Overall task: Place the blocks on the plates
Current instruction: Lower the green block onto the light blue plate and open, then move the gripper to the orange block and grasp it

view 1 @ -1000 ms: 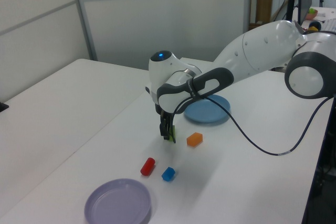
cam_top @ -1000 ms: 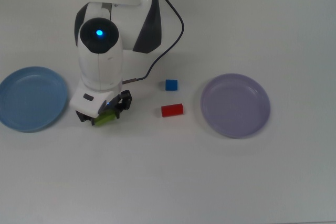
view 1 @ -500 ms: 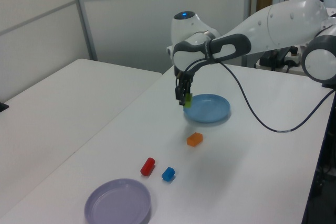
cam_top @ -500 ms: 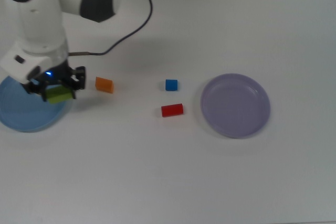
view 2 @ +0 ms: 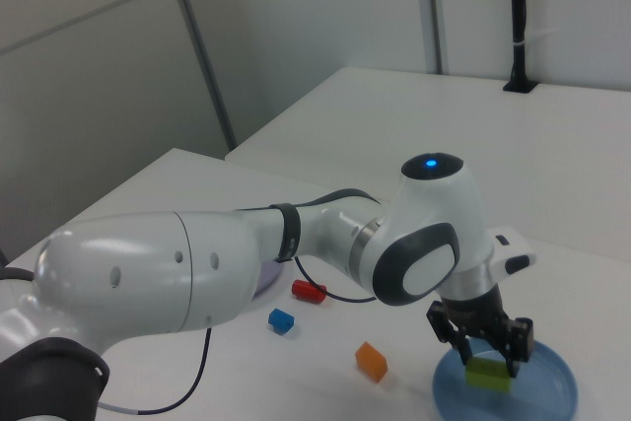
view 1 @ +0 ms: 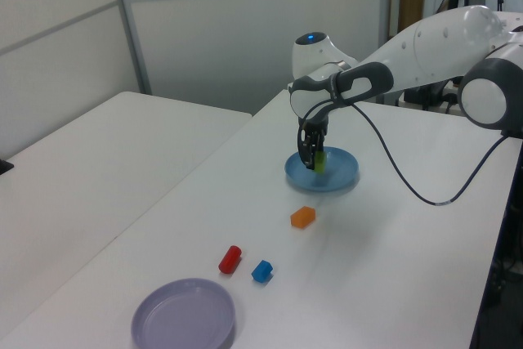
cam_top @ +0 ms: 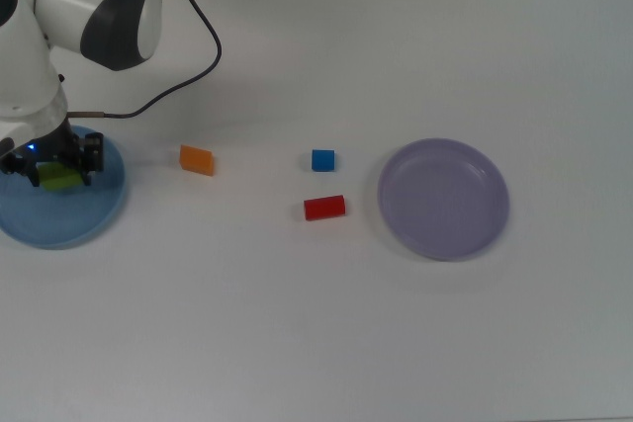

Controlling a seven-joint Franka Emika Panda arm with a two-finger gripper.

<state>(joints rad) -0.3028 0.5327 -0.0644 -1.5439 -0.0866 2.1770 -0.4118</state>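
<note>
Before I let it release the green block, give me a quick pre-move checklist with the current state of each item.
1. Lime-green block held in the gripper: ok.
2. Block positioned over the light blue plate, inside its rim in the top, left and right views: ok.
3. Block already resting on the plate surface: cannot tell; it looks close in the right view.
4. Light blue plate free of other blocks: ok.
5. Orange block clear of the plate and gripper: ok, it lies apart on the table.
6. Red block and blue cube still to place, lavender plate bare: ok.
</note>
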